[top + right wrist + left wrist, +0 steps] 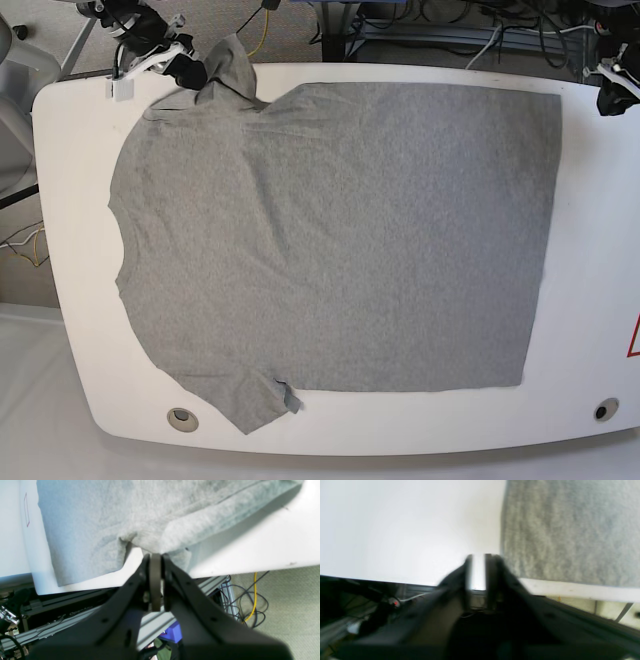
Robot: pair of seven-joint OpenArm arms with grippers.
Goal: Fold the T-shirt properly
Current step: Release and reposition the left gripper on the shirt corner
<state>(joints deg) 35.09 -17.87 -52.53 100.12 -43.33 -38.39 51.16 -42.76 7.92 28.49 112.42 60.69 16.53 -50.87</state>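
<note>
The heather-grey T-shirt (340, 240) lies spread flat on the white table (590, 300), neck to the left and hem to the right. My right gripper (205, 72) is at the far left corner, shut on the far sleeve and lifting it into a peak. The right wrist view shows my right gripper (155, 554) pinching bunched sleeve cloth (100, 517) at the table's edge. My left gripper (610, 98) hovers at the far right edge, beside the hem corner. In the blurred left wrist view my left gripper (478, 556) shows a narrow gap and holds nothing, with the shirt (570, 530) just to its right.
Two round holes (182, 418) (600, 410) sit in the table's near corners. A red mark (633, 335) is at the right edge. Aluminium frame rails (75, 620) and cables, one of them yellow (254, 592), lie below the table's edge.
</note>
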